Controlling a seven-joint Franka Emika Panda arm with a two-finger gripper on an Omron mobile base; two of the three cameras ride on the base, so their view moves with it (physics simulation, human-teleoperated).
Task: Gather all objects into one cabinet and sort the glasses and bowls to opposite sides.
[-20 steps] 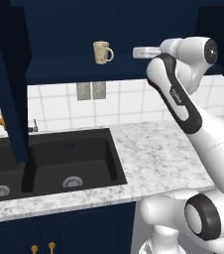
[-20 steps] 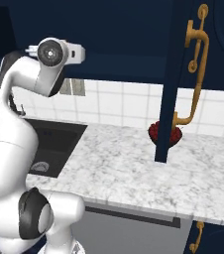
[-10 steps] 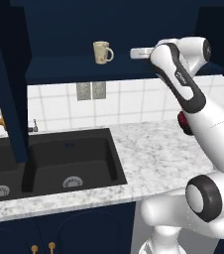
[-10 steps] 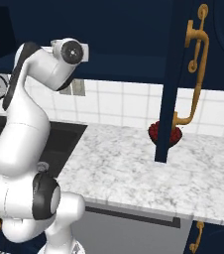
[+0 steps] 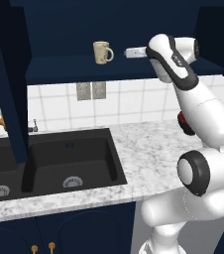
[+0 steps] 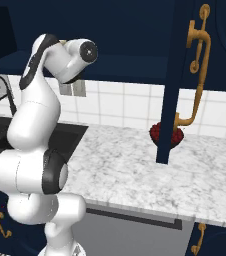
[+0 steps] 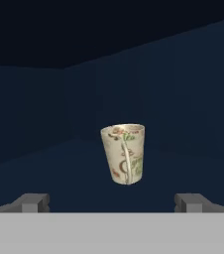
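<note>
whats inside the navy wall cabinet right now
One cream mug stands upright on the cabinet shelf, apart from the open pincer. The bowl sits on the counter below, partly behind the open door, which also hides the shelf's right end.

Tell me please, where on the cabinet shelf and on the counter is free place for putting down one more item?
The shelf is bare left of the mug. The marble counter is bare between the sink and the bowl. Around the bowl, the door crowds it.

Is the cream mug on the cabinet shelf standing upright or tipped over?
Upright. The mug stands on its base on the cabinet shelf, rim up, handle to the side; the hand view shows it vertical too.
</note>
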